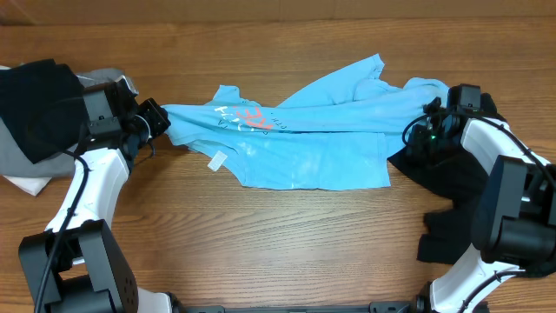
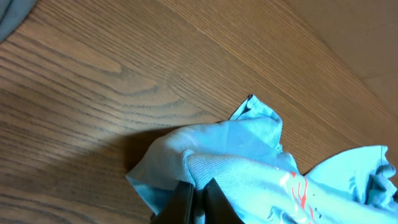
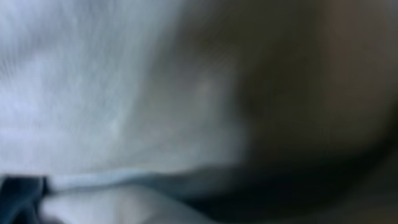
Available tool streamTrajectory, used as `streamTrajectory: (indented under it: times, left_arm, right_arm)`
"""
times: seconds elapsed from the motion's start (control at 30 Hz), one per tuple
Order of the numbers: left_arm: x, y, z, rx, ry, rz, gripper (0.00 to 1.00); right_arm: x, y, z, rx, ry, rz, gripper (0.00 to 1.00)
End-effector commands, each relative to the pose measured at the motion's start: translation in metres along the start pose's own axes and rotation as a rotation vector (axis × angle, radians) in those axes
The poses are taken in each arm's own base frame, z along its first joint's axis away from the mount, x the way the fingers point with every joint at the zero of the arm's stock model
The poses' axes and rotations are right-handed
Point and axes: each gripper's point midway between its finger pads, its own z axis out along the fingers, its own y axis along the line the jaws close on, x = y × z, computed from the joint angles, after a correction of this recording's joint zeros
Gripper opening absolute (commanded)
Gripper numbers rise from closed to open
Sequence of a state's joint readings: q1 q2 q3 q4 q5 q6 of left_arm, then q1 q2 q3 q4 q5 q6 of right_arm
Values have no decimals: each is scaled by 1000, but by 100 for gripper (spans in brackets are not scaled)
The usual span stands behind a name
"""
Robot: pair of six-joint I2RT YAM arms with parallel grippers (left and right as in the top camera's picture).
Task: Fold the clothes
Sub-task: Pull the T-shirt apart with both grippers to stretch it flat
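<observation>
**Blue T-shirt stretched between the two arms**

T-shirt (image 1: pixel 304 148): sky blue, lying mid-surface (image 1: pixel 287 252) in a rumpled band that runs left to right, partly doubled over itself. Red and white lettering (image 1: pixel 252 117) shows near its left end. A small white label (image 1: pixel 216 160) sits at the lower left edge.

Left jaws: pressed together on a bunched fold at the shirt's left tip. The left wrist view shows blue cloth pinched between the two dark fingers (image 2: pixel 221 205), with its shadow on the wood beside it.

Right jaws: at the shirt's right end in the overhead view. The right wrist view is blurred and filled with pale fabric close to the lens. They are shut; cannot tell whether they have hold of the cloth.

Other clothes: a black garment (image 1: pixel 35 100) lies over a grey garment (image 1: pixel 17 161) and a white garment (image 1: pixel 26 184) at far left, beside the left arm (image 1: pixel 87 187). A second black garment (image 1: pixel 452 183) lies under the right arm (image 1: pixel 512 191), touching the shirt's right edge.
</observation>
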State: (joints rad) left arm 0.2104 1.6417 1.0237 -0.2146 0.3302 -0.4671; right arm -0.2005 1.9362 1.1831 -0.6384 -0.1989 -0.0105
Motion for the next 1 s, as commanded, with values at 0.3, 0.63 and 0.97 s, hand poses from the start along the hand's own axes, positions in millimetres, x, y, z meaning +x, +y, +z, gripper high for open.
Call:
streamTrajectory:
  times: [0.3,0.63,0.97]
  left_arm:
    - [-28,18,-21,-86,-77,71,4]
    - [-27,22,-22,-96,-66,60,4]
    - [-19,26,-22,-108,-36,50,6]
  right_arm:
    - [-59,-181,-49,396,-361,562,4]
    - [-18,-290,-91,234,-458,998,13]
    - [-74,-192,-114,-216,-445,655,27]
